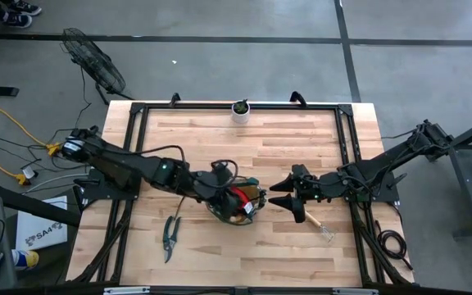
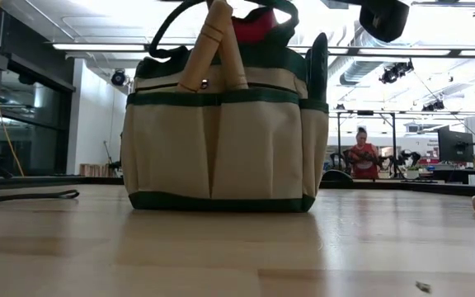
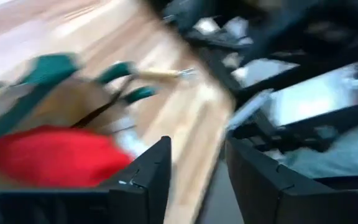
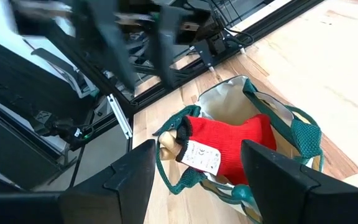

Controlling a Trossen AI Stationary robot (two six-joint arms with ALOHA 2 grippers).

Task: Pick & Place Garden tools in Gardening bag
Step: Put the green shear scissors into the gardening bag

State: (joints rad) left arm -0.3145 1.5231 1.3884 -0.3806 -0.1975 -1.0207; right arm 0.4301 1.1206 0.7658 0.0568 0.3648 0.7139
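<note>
The tan gardening bag (image 1: 248,205) with green trim stands upright on its base near the table's middle. Two wooden tool handles (image 2: 213,45) and a red item (image 4: 232,146) stick out of its top. My left gripper (image 3: 197,143) hovers open just above the bag's left rim, nothing between its fingers. My right gripper (image 4: 197,149) waits open to the right of the bag, above table height. Dark-handled pruning shears (image 1: 170,236) lie flat at the near left. A wooden-handled tool (image 1: 314,220) lies flat beneath my right arm.
A small white pot with a green plant (image 1: 241,109) stands at the far edge's middle. Black frame rails (image 1: 344,147) run along the table's sides. Bare wood lies between the bag and the far edge. A person (image 2: 361,153) shows in the room beyond.
</note>
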